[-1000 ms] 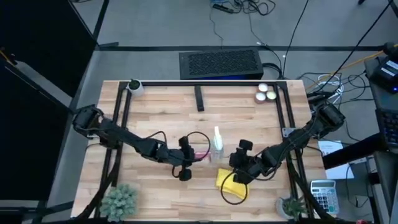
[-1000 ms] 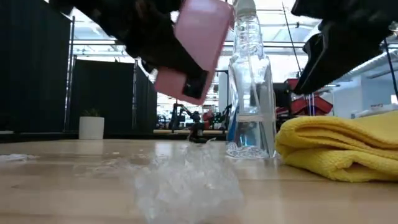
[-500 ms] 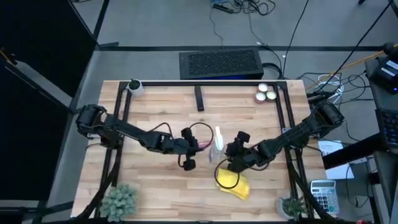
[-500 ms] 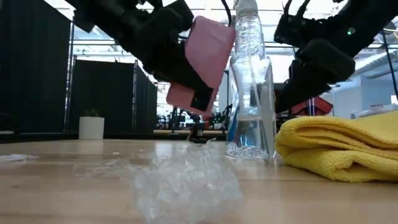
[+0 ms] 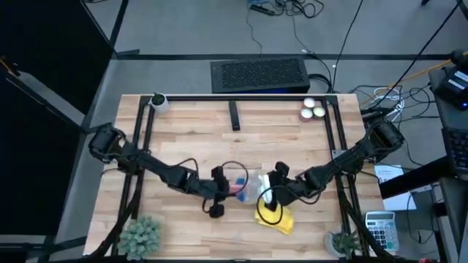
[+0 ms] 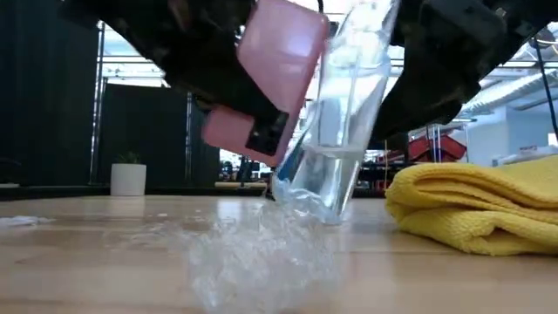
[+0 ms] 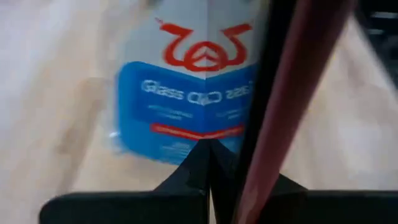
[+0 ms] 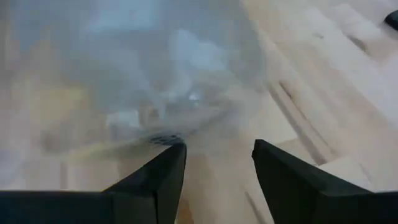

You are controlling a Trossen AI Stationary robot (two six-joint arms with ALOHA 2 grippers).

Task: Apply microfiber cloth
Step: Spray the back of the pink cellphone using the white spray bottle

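Observation:
The yellow microfiber cloth (image 5: 276, 218) (image 6: 478, 208) lies folded on the table near the front, with no gripper on it. My left gripper (image 5: 218, 191) is shut on a pink phone (image 6: 266, 83), held above the table just left of a clear spray bottle (image 5: 252, 188) (image 6: 338, 131). The bottle, with its blue label (image 7: 186, 106), stands tipped, its top leaning toward the table's right. My right gripper (image 5: 275, 187) (image 8: 217, 177) is open, close against the bottle's right side and just beyond the cloth's far edge. My left gripper pinches the pink phone between its two fingers, which lie on the phone's flat faces; the wrist view shows the phone edge-on (image 7: 273, 118). One finger (image 6: 264, 133) crosses the phone's lower end. The phone is tilted and lifted clear of the table. My right gripper has its open fingers (image 8: 163, 180) right at the bottle's clear body (image 8: 155, 81); whether they touch it I cannot tell.
Crumpled clear plastic (image 6: 261, 255) lies on the table in front of the bottle. A white cup (image 5: 157, 101), a black bar (image 5: 234, 115) and white round things (image 5: 313, 108) sit along the far edge. Small plants (image 5: 139, 235) (image 5: 342, 241) stand at the near corners.
My right gripper has moved from above the cloth toward the table's left, up to the bottle. The bottle, upright before, has tipped with its top toward the right. My left gripper has kept hold of the phone and has drifted a little toward the near edge.

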